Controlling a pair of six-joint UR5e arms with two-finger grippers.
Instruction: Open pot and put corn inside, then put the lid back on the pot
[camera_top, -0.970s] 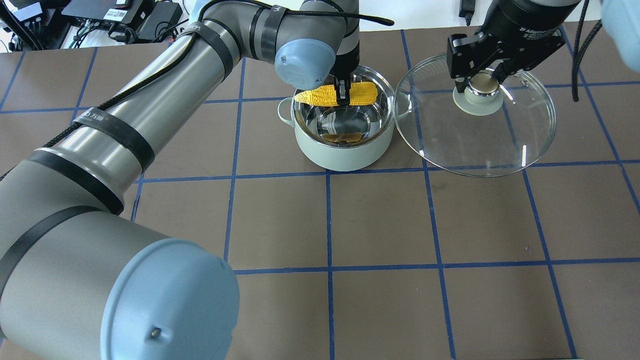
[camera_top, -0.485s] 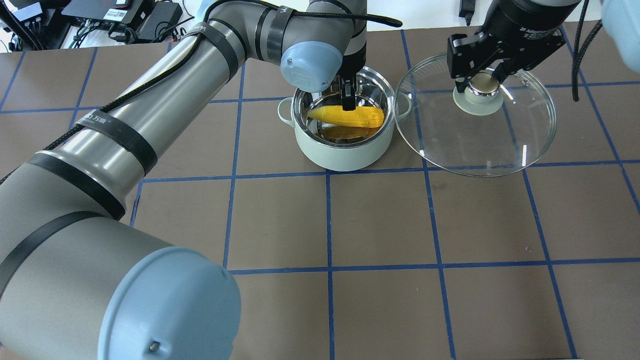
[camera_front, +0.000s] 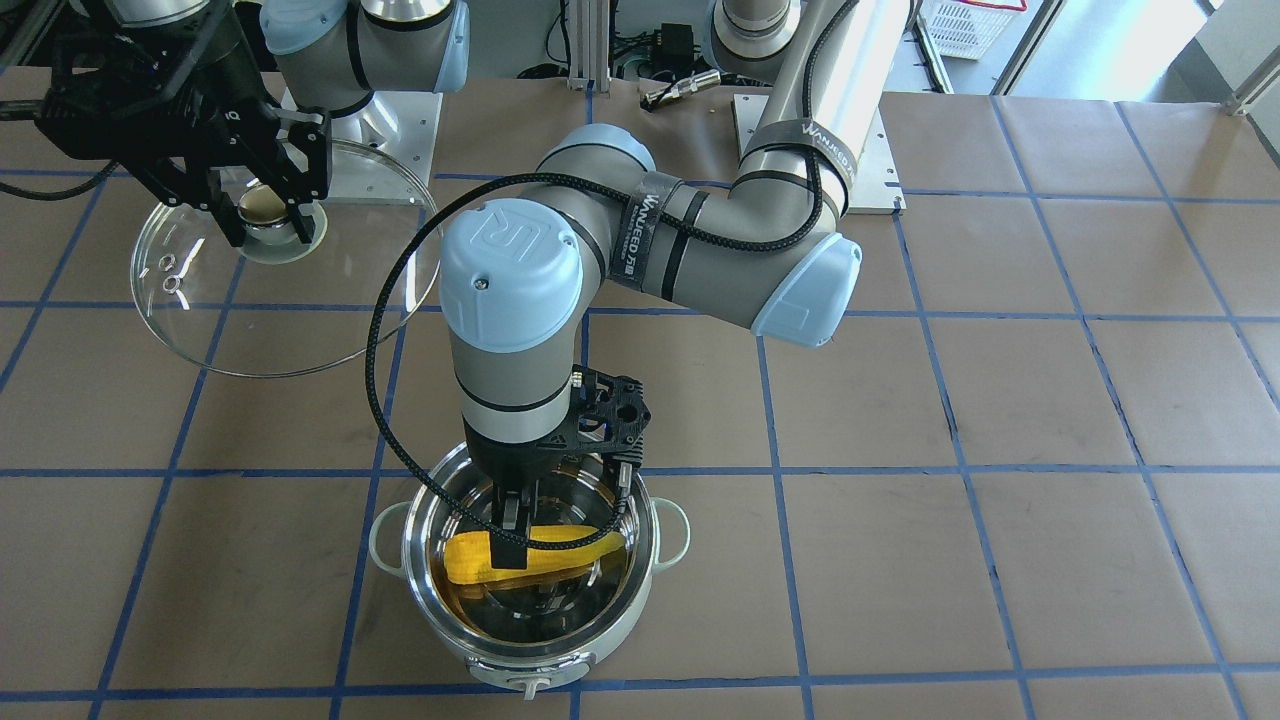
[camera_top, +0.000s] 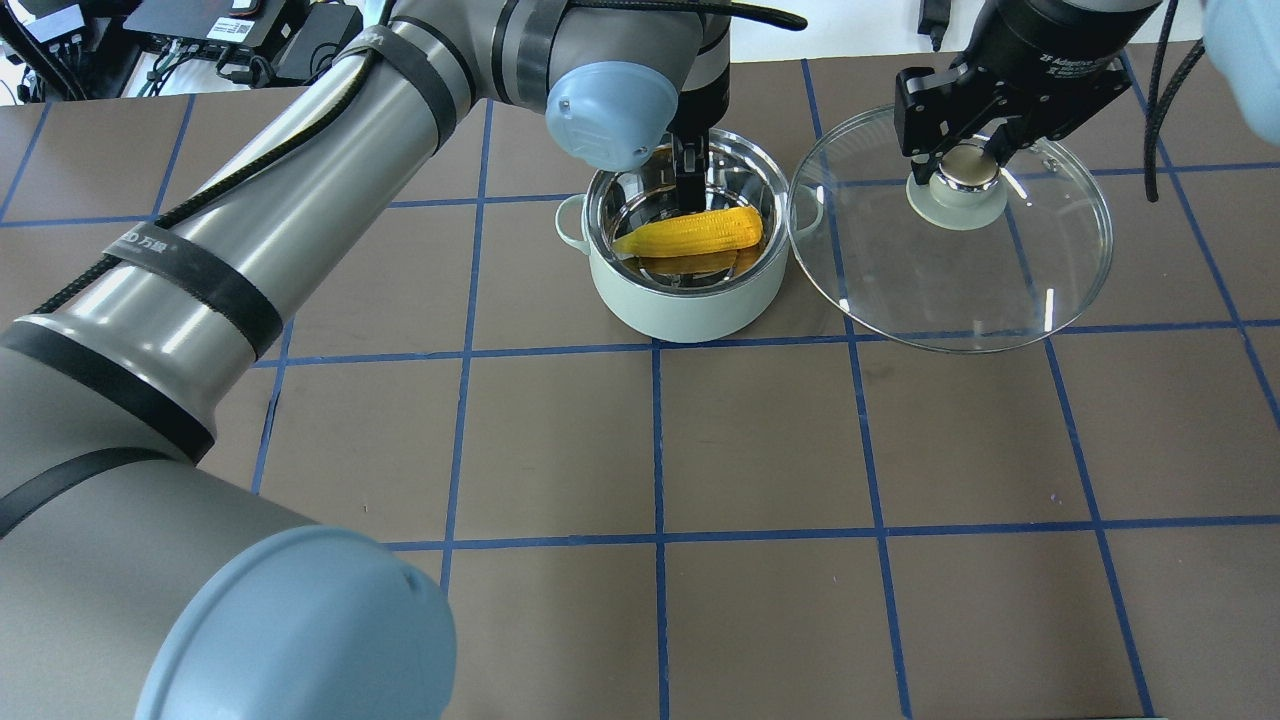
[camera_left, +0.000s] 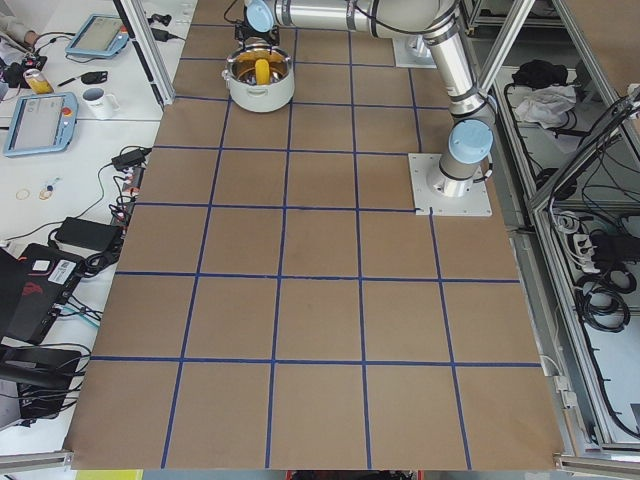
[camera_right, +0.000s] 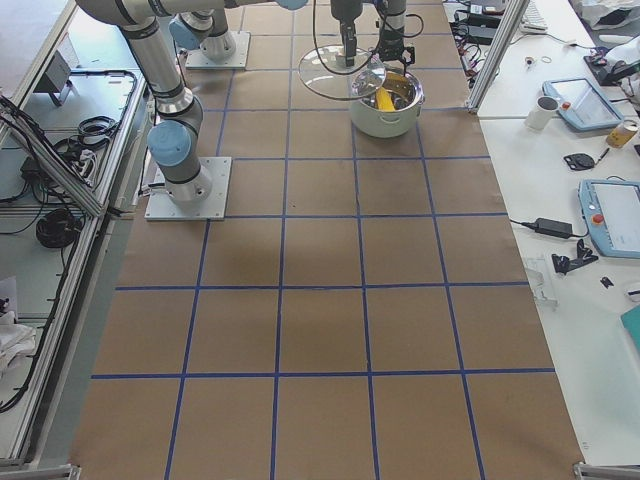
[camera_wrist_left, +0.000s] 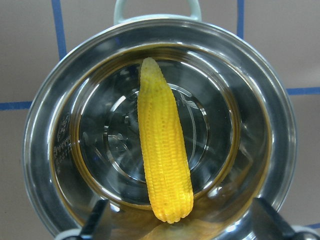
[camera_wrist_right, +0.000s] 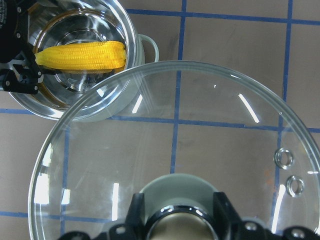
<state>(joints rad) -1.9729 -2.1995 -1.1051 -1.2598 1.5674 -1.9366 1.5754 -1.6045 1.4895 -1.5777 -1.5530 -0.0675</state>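
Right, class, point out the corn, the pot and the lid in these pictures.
corn (camera_wrist_left: 162, 160): left wrist view, middle of the cob.
pot (camera_top: 690, 310): overhead view, pale green outer wall.
lid (camera_wrist_right: 200, 150): right wrist view, clear glass pane.

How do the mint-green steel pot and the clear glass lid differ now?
The shiny steel pot with mint-green outside stands on the brown table; the round clear glass lid is held by the right gripper, shut on its knob. The pot holds the yellow toy corn cob; the lid, beside it, covers nothing. Both are round.

Bright, even overhead light, sharp focus; white glints on the lid (camera_top: 950, 290), reflections in the pot (camera_wrist_left: 46, 150).
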